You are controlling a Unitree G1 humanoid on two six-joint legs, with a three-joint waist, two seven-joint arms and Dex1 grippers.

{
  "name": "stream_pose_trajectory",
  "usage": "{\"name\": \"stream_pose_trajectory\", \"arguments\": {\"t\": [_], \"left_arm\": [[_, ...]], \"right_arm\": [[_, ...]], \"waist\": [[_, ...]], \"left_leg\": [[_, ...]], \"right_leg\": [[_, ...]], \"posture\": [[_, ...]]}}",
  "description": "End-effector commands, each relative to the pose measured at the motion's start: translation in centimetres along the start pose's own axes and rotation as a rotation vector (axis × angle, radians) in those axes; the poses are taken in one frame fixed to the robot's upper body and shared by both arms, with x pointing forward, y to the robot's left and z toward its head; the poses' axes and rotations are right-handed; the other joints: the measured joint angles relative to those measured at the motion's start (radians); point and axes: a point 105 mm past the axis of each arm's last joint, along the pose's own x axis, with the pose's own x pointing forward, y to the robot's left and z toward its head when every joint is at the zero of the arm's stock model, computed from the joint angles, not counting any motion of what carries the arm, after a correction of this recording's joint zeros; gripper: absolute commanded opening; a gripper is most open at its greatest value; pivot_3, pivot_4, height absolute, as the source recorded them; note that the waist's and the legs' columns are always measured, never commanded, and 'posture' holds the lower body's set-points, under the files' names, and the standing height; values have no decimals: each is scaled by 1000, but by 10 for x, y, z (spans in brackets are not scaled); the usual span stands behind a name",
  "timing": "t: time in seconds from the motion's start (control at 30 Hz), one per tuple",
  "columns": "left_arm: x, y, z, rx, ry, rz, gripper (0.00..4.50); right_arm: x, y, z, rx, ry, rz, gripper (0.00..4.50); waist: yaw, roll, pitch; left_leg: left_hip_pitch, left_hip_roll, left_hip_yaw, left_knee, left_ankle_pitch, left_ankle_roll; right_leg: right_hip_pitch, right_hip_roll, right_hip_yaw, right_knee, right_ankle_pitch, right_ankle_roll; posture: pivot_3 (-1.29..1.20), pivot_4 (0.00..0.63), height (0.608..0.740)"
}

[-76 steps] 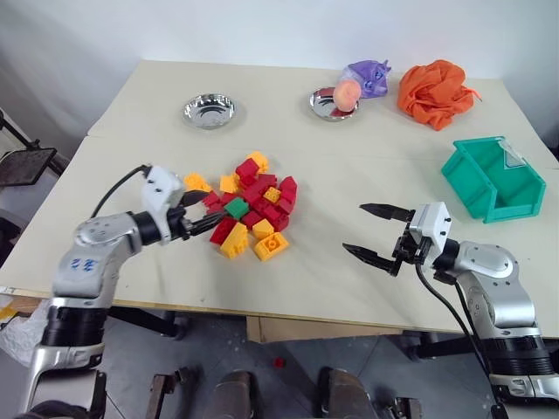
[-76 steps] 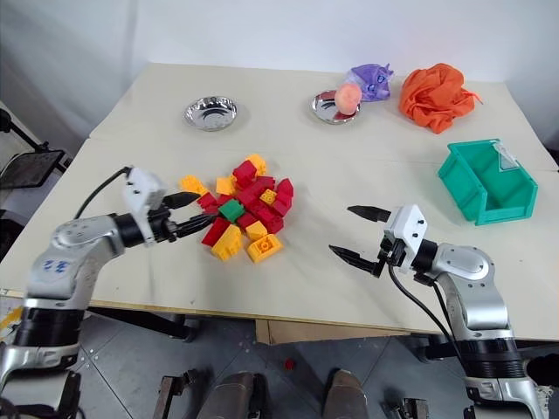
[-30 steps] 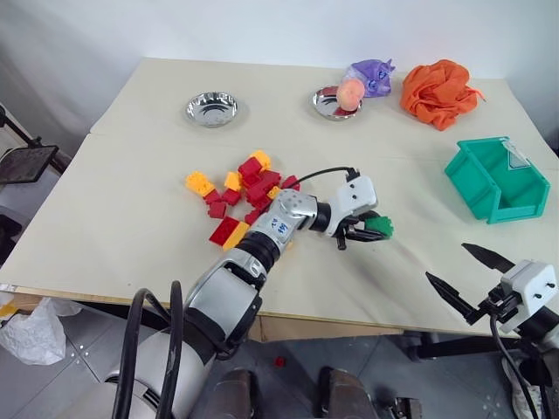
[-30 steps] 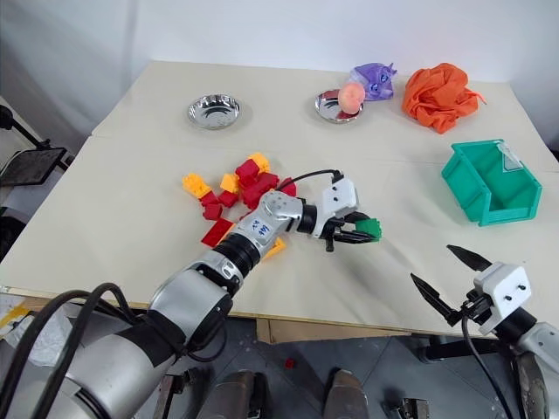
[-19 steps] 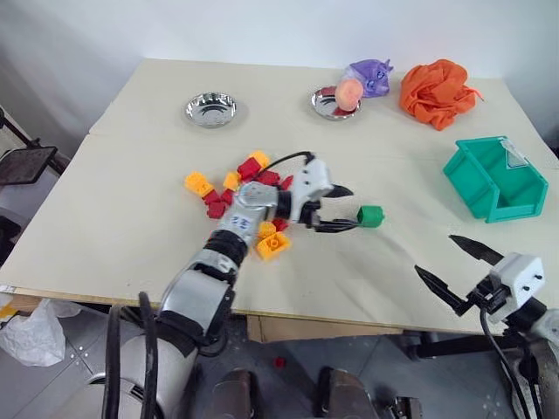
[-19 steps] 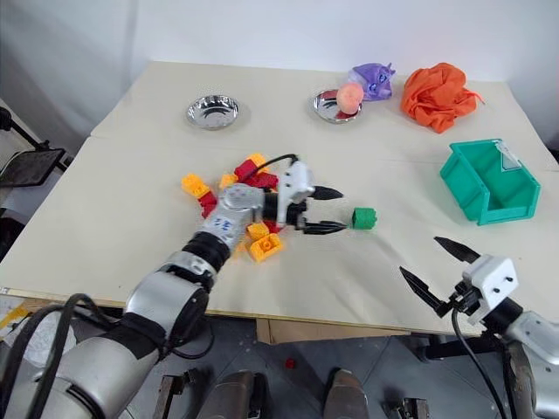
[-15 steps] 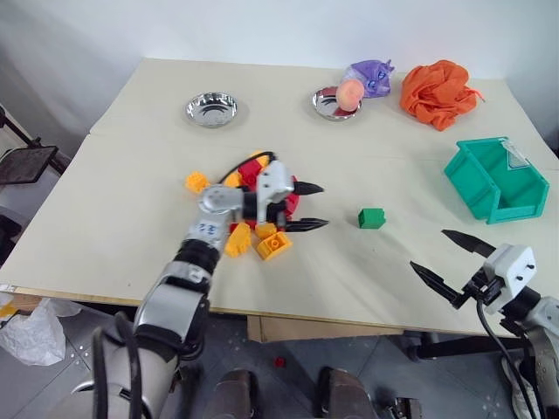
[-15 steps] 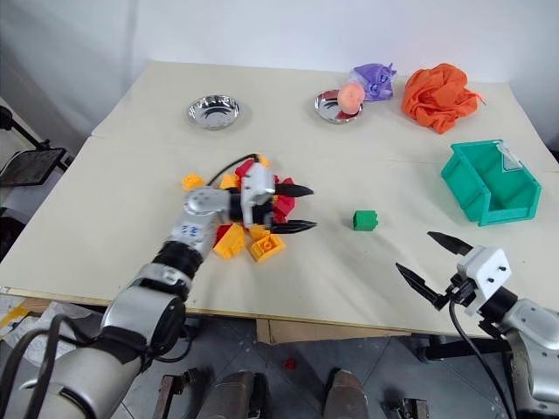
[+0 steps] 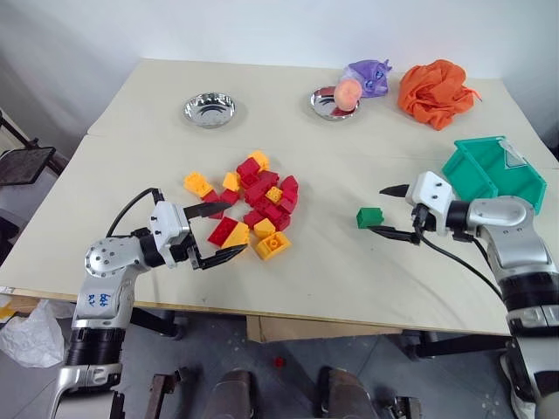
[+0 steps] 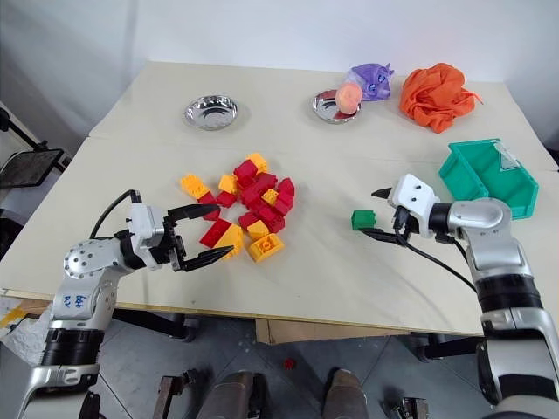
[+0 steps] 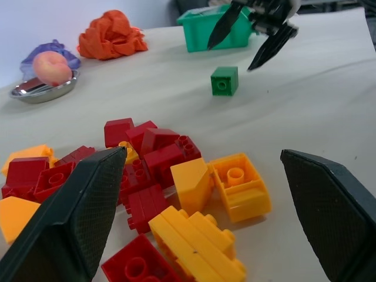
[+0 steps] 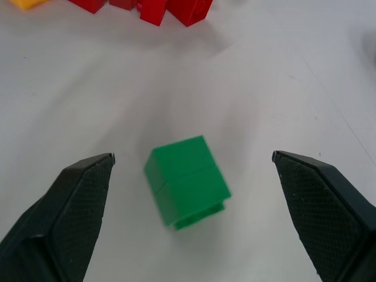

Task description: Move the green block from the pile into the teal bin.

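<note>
The green block (image 9: 369,217) lies alone on the table, right of the pile (image 9: 253,205) of red and yellow bricks and left of the teal bin (image 9: 489,170). My right gripper (image 9: 377,210) is open, its fingertips reaching the block from the right; in the right wrist view the block (image 12: 187,181) sits on the table ahead, between the two spread fingers (image 12: 64,211). At the near-left side of the pile my left gripper (image 9: 234,229) is open and holds nothing. The left wrist view shows the pile (image 11: 170,182) close up, with the block (image 11: 225,80) and the right gripper (image 11: 252,35) beyond.
Two steel bowls (image 9: 209,110) (image 9: 333,103) stand at the back, the right one holding a peach-coloured object. A purple toy (image 9: 369,77) and an orange cloth (image 9: 434,90) lie at the back right. The table's near edge (image 9: 288,314) runs just below both grippers.
My left gripper let go of the green block right of the pile, opened and drew back to the pile's near-left. My right gripper came up from the table's front edge to the block.
</note>
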Motion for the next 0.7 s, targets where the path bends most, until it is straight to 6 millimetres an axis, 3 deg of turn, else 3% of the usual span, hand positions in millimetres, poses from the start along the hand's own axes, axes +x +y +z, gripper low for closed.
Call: {"name": "stream_pose_trajectory", "arguments": {"t": [0.03, 0.17, 0.27, 0.47, 0.6, 0.7], "left_arm": [[0, -9, 8, 3, -10, -9, 4449], [0, -10, 11, 7, -9, -8, 4449], [1, -11, 13, 12, -15, -14, 4500], [6, -13, 11, -1, -13, -54, 4500], [19, -14, 15, -5, -50, -86, 4500], [37, -15, 23, -21, -120, -101, 4500]], "right_arm": [[6, -10, -3, 4, 56, 38, 4500], [12, -6, -5, 15, 84, 131, 4500], [19, -8, 9, 13, 21, 146, 3516], [19, -2, 11, 2, -2, 199, 1535], [10, -10, 14, 5, -50, 124, 1483], [-15, -26, 26, 38, -177, -31, 1483]], "waist": [[-3, 0, 0], [-3, 0, 0], [-11, 0, 0], [-23, 0, 0], [-22, 0, 0], [-15, 0, 0]], "left_leg": [[0, 0, 1, 0, 0, 0], [0, 1, 0, 0, 0, 0], [0, 1, 1, 0, 0, 0], [0, 1, 1, -1, 0, 0], [0, 1, 1, -1, 0, 0], [0, 0, 0, 0, 0, 0]], "right_leg": [[0, 0, 0, 0, 0, 0], [0, 1, 0, 0, 0, 0], [0, 1, 0, 0, 0, 0], [0, 1, 0, 0, 0, 0], [0, 1, 0, 0, 0, 0], [0, 0, 0, 0, 0, 0]], "posture": [[0, 150, 740], [0, 150, 740], [0, 150, 740], [0, 150, 740], [0, 150, 740], [0, 150, 740]]}}
